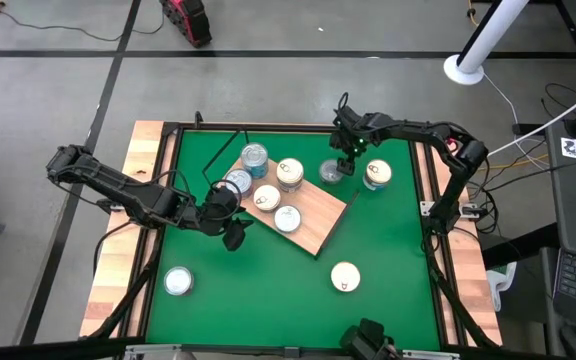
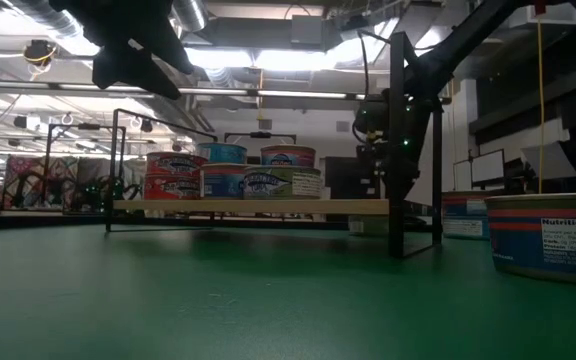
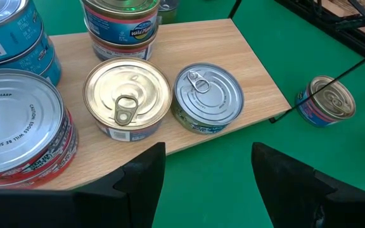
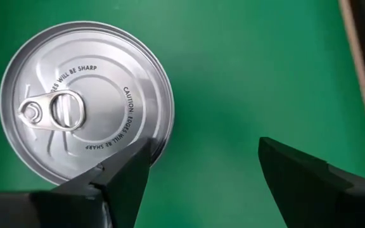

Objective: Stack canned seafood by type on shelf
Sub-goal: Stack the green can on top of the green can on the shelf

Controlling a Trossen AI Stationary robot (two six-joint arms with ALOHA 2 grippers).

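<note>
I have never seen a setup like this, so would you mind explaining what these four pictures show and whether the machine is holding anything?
Two robot arms work at a green table. One picture looks down from above, one looks level across the tabletop, and two come from cameras on the wrists. A wooden shelf carries several seafood tins; others lie loose on the mat. The left pincer hovers open at the shelf's edge. The right pincer hangs open above a silver-lidded tin. Neither holds anything.

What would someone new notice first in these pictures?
The wooden shelf lying askew mid-mat, with a cluster of tins on it, some stacked. The left gripper hangs open at the shelf's near-left edge; the right gripper hangs open by a silver-lidded tin on the green mat off the shelf's far-right corner.
</note>
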